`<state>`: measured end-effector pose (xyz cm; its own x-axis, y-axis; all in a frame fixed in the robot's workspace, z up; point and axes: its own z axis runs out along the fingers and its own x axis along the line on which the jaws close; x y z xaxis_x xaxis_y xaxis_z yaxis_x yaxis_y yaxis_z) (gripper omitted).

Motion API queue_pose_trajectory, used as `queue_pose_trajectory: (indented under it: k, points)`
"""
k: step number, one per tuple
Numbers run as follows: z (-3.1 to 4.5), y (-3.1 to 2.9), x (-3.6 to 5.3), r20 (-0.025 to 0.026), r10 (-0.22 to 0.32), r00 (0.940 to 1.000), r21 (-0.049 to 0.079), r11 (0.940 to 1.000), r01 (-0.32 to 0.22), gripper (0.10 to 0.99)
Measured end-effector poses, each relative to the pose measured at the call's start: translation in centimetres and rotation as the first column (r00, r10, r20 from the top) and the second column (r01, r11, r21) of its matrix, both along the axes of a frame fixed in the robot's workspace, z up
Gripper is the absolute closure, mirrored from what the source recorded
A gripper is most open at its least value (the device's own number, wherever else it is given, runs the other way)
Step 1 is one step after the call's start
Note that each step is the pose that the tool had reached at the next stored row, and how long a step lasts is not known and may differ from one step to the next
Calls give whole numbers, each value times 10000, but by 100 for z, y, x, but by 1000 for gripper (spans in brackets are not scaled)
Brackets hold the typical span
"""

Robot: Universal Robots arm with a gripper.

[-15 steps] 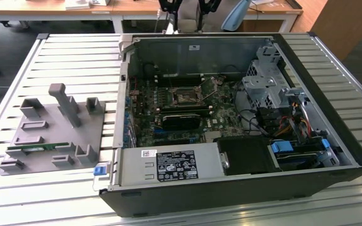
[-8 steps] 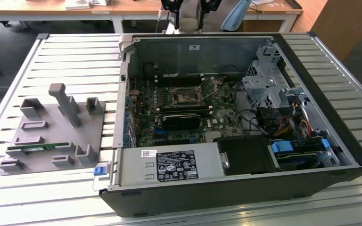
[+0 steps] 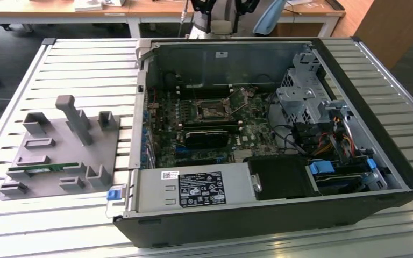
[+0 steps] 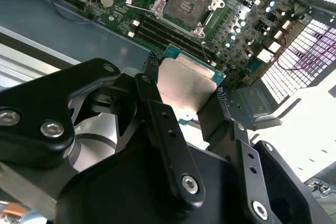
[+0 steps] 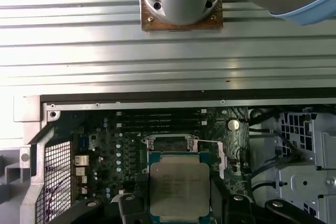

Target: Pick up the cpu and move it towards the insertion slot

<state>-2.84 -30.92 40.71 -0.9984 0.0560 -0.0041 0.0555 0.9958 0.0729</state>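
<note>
The gripper (image 4: 184, 90) was clamped on the cpu (image 4: 188, 83), held in the air above the board just short of the slot (image 4: 184, 2); tilted chip could slip or meet the socket crooked, bending pins.

1. cpu (image 4: 185, 88) between the black fingers (image 4: 157, 114): brushed silver metal lid, satin sheen, green board rim.
2. gripper (image 4: 184, 95): matt black metal, shiny steel screws.
3. insertion slot (image 4: 185, 3) just beyond the cpu: bright metal bracket, dark matt socket.
4. table (image 3: 84, 64): ribbed aluminium, dull gloss.
5. fixture tray (image 3: 56, 156): matt grey plastic.
</note>
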Motion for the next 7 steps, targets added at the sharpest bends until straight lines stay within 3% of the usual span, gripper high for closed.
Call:
queue_pose_trajectory:
  k: [7]
  points:
    - [-3,1,7,2,-23,10000,0,10000,23,541]
